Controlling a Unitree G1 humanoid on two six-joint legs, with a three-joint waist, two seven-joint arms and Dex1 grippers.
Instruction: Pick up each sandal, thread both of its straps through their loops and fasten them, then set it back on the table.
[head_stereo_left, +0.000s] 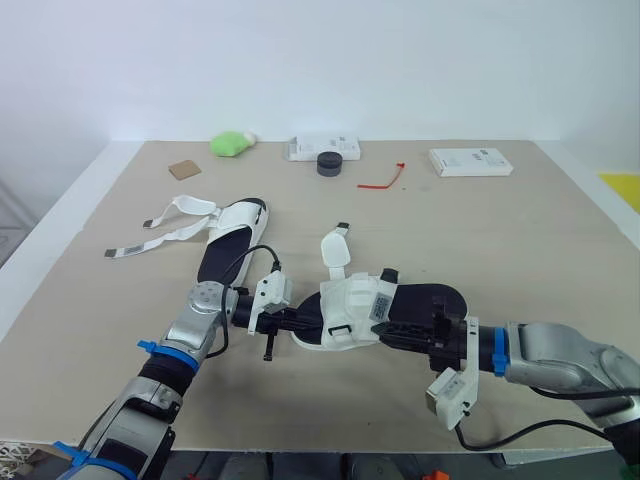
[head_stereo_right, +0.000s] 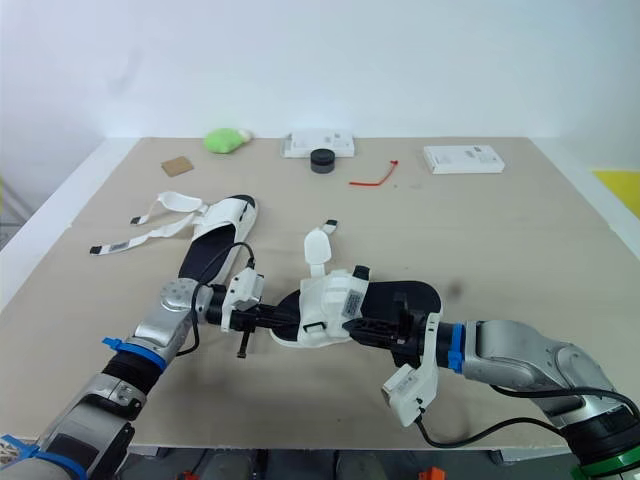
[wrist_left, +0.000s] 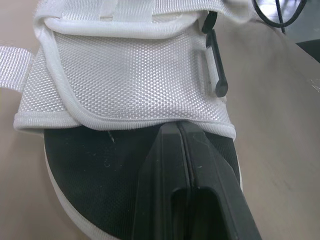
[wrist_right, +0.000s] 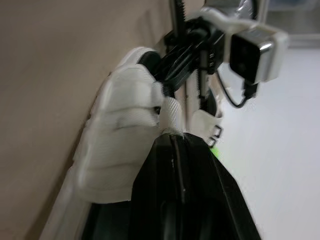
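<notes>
A white-and-black sandal (head_stereo_left: 420, 298) lies in the middle of the table (head_stereo_left: 520, 250), between my two grippers. One of its white straps (head_stereo_left: 334, 250) stands up loose from the upper. My left gripper (head_stereo_left: 300, 322) is at the toe end, shut, its fingertips (wrist_left: 177, 130) resting on the black footbed against the edge of the white mesh flap (wrist_left: 130, 75). My right gripper (head_stereo_left: 395, 330) comes in along the sandal's near side and is shut on a white strap (wrist_right: 170, 112). A second sandal (head_stereo_left: 228, 240) lies at the back left with its straps (head_stereo_left: 150, 240) spread out on the table.
Along the far edge lie a green object (head_stereo_left: 230, 143), a brown square (head_stereo_left: 184, 169), a white box (head_stereo_left: 322, 148) with a black round piece (head_stereo_left: 329, 164) in front, a red tie (head_stereo_left: 385, 180) and another white box (head_stereo_left: 470, 161).
</notes>
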